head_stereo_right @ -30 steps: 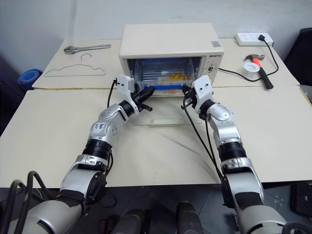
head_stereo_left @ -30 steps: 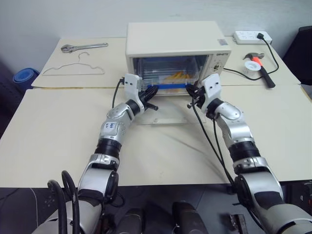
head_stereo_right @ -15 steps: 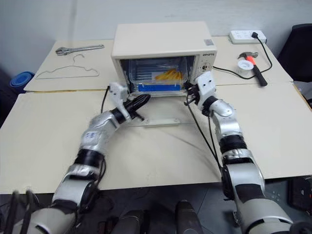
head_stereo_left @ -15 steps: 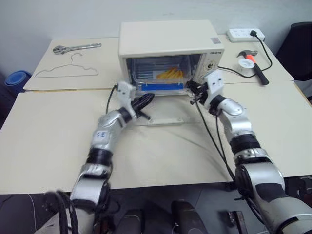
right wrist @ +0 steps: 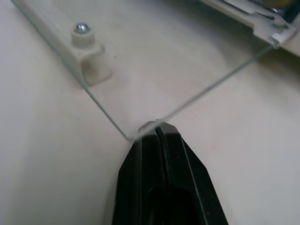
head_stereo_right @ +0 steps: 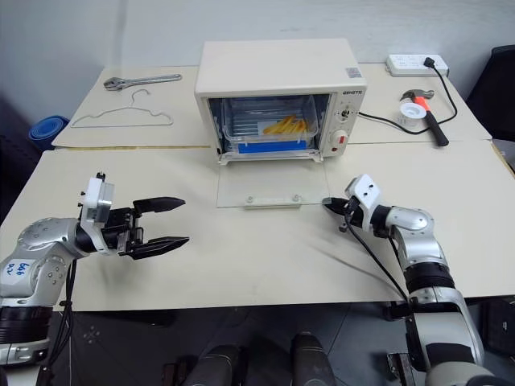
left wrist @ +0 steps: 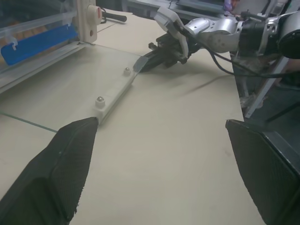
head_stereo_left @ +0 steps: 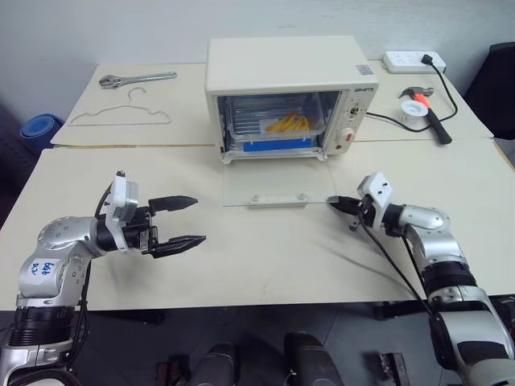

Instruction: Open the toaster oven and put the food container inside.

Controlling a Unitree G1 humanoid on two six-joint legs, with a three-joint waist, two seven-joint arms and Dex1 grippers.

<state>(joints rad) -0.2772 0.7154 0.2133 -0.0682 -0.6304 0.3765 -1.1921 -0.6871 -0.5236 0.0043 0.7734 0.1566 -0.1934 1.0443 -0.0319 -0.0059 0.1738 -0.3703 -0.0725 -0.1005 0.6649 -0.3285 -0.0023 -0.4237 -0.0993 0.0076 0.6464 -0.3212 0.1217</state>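
The cream toaster oven (head_stereo_left: 286,68) stands at the table's far middle. Its glass door (head_stereo_left: 278,183) lies flat on the table, the white handle (left wrist: 115,91) at its near edge. The clear food container (head_stereo_left: 278,127), with a blue clip and yellow sticks, sits inside the oven. My left gripper (head_stereo_left: 199,219) hovers open and empty over the table, well to the near left of the door. My right gripper (head_stereo_left: 331,202) is shut and empty. In the right wrist view its tip (right wrist: 157,129) meets the near right corner of the glass door.
On the far left lie a wrench (head_stereo_left: 137,78) and a wire hanger (head_stereo_left: 121,112). On the far right are a power strip (head_stereo_left: 414,59), a hammer (head_stereo_left: 430,112) and a tape roll (head_stereo_left: 416,110). The oven's black cable (head_stereo_left: 390,122) runs there too.
Both grippers have drawn back from the oven mouth. The left one swung to the near left and opened. The right one dropped to the door's near right corner, still shut.
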